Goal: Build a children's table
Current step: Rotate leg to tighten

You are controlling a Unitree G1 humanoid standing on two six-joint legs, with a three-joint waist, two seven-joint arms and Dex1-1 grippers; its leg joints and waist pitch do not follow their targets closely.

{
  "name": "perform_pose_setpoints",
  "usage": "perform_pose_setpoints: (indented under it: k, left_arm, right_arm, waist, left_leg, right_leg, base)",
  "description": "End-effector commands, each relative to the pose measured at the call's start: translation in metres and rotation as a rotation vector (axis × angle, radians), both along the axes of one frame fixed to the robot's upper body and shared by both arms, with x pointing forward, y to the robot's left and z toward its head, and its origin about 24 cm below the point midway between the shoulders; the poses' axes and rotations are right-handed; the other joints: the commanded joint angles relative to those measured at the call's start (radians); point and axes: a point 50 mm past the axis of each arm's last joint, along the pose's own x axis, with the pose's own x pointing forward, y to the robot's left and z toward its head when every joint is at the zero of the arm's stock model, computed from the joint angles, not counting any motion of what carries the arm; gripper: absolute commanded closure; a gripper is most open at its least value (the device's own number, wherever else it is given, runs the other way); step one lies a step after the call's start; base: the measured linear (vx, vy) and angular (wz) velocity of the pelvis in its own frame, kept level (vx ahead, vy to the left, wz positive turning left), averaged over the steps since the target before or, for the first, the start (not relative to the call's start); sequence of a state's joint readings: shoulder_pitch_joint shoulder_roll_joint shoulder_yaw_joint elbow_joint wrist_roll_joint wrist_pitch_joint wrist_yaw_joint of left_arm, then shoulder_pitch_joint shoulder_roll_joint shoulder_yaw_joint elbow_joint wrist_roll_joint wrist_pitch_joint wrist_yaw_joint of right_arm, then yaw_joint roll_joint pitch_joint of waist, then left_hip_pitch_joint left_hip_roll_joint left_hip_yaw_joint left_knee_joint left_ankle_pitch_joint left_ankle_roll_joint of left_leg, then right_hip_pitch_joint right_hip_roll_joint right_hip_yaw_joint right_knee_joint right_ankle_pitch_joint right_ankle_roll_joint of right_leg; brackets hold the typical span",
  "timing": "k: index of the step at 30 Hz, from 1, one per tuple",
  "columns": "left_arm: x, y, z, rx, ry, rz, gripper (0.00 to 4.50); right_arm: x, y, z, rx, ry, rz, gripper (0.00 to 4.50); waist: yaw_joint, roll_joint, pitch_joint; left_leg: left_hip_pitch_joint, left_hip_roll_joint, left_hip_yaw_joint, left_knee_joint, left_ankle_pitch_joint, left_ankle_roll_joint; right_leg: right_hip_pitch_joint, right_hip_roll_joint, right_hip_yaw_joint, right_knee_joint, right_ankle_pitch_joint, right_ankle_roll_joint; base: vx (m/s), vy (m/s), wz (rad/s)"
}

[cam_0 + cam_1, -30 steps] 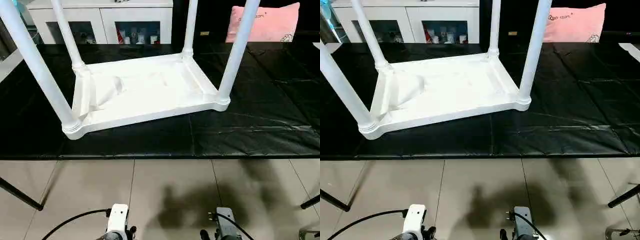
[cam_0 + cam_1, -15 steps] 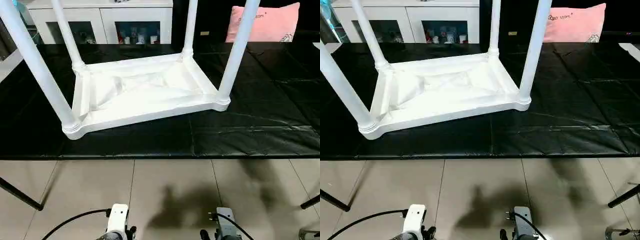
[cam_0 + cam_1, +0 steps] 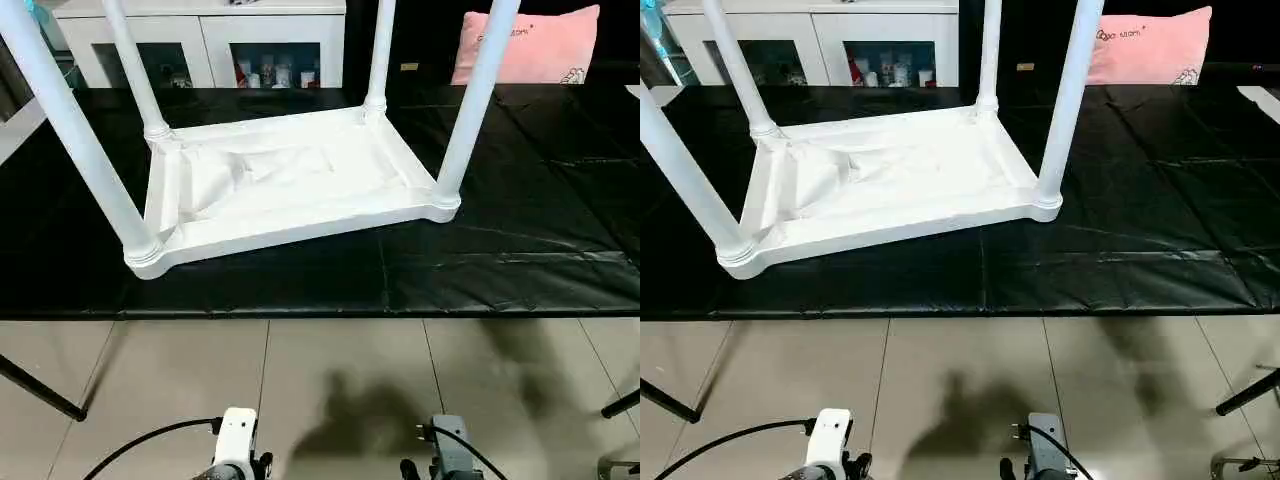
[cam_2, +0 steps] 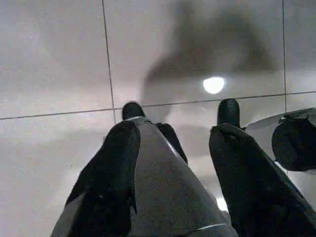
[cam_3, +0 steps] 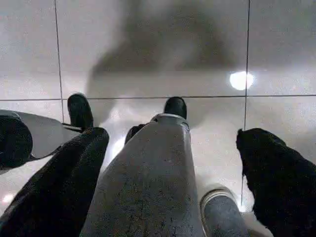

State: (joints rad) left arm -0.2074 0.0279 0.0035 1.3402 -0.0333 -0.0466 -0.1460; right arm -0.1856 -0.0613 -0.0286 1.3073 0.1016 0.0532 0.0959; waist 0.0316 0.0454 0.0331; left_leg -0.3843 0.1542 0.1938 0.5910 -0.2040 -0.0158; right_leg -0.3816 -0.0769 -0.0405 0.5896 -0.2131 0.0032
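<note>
The children's table stands upside down on a black sheet (image 3: 520, 250). Its white tabletop (image 3: 300, 185) lies underside up, with wrinkled clear film in the left part. A white tapered leg stands upright in each corner socket, such as the near-left leg (image 3: 80, 140) and the near-right leg (image 3: 472, 110). Both my arms hang low over the tiled floor, well short of the table; my left wrist (image 3: 237, 455) and right wrist (image 3: 450, 458) show at the bottom edge. My left gripper (image 4: 174, 129) and right gripper (image 5: 173, 138) point down at the floor, open and holding nothing.
A white glass-door cabinet (image 3: 200, 40) and a pink pillow (image 3: 530, 45) sit behind the black sheet. Black stand feet reach onto the grey tiled floor (image 3: 330, 370) at the left (image 3: 40, 390) and the right (image 3: 620, 403). My own grey legs show below the grippers.
</note>
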Motion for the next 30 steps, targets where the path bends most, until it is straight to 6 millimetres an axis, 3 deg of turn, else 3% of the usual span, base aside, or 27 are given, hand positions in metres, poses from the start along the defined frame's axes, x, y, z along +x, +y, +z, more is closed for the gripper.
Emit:
perform_pose_setpoints:
  k: [1,30]
  left_arm:
    - [-0.0014,0.0018,-0.0007,0.005,0.012,0.003,1.9]
    - [-0.0014,0.0018,-0.0007,0.005,0.012,0.003,1.9]
  right_arm:
    - [-0.0057,0.0003,-0.0021,-0.003,0.023,0.008,0.0]
    - [-0.0057,0.0003,-0.0021,-0.003,0.023,0.008,0.0]
  waist:
    - [-0.002,-0.004,-0.028]
    - [-0.002,-0.004,-0.027]
  left_leg:
    - [0.018,0.098,-0.044,-0.097,-0.36,0.014]
    - [0.019,0.098,-0.044,-0.097,-0.365,0.012]
  right_leg:
    - [0.015,-0.101,0.052,-0.089,-0.23,-0.236]
    - [0.015,-0.1,0.052,-0.089,-0.234,-0.238]
  base:
    - [0.0,0.0,0.0]
    - [0.0,0.0,0.0]
